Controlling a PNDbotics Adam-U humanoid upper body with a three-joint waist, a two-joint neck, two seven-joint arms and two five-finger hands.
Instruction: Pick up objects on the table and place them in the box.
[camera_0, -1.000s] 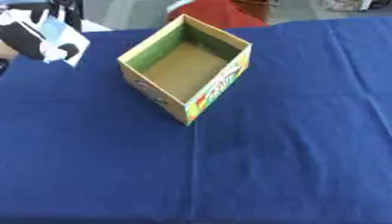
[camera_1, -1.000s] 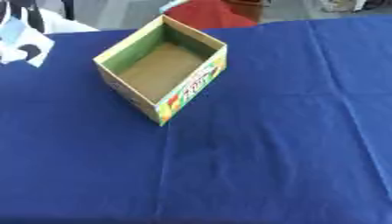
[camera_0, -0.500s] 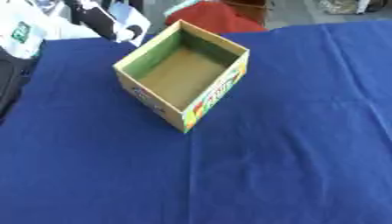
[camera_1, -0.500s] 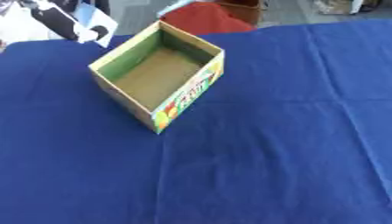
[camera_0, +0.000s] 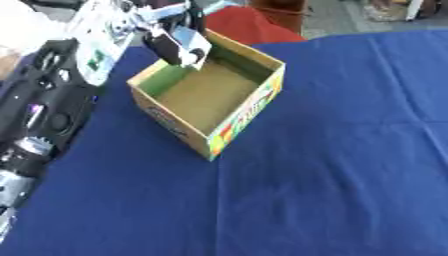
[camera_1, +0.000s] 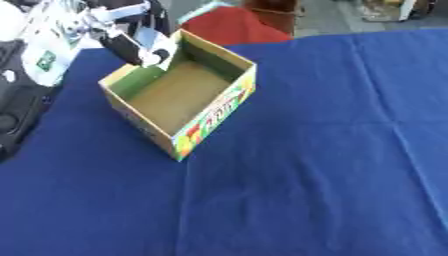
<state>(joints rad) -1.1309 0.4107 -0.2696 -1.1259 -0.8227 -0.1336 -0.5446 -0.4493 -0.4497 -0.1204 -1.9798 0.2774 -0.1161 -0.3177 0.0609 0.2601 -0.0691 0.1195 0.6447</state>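
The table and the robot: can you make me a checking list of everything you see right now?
Surface: blue tablecloth, wrinkled, bare to the right of the box.
Job's things: open cardboard box, nothing seen inside.
Clutter: nothing seen.
Hands: left hand empty above the box's rim; right hand not in view.
Cables: nothing seen.
Surroundings: red thing behind the table.

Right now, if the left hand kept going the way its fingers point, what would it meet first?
Probably the inside of the box: the left hand is over its far corner, fingers aimed nearly level, only slightly down. Depth is uncertain.
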